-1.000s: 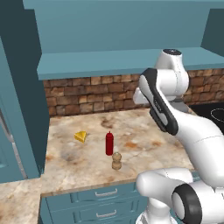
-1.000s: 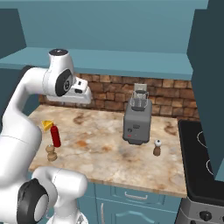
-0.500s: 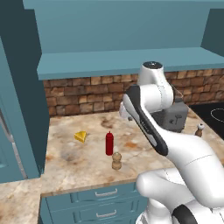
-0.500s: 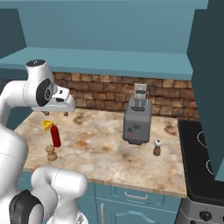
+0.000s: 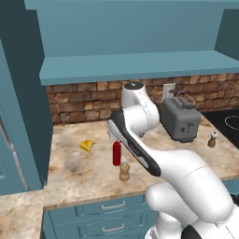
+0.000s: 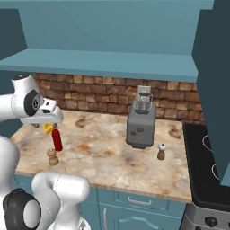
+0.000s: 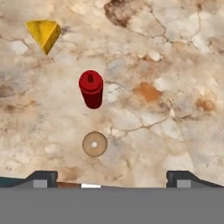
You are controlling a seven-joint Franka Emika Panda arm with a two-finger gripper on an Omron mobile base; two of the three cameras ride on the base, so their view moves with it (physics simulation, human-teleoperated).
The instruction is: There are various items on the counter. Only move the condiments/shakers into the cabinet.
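Gripper (image 7: 112, 177) poised above the counter (image 7: 175, 65), fingers spread and empty; red squeeze bottle (image 7: 91, 89) at 11 o'clock; tan shaker (image 7: 94, 144) nearer; cheese wedge (image 7: 43, 34) at 10 o'clock

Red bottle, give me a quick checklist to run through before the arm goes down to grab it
1. Gripper jaws wide apart and empty: ok.
2. Red bottle upright on the counter: ok.
3. Gripper centred over the bottle: not ok; in the hand view the bottle sits left of the midpoint between the fingertips.
4. Tan shaker apart from the bottle: ok, but near.
5. Cheese wedge apart from the bottle: ok.
6. Cabinet shelf open-fronted: ok.
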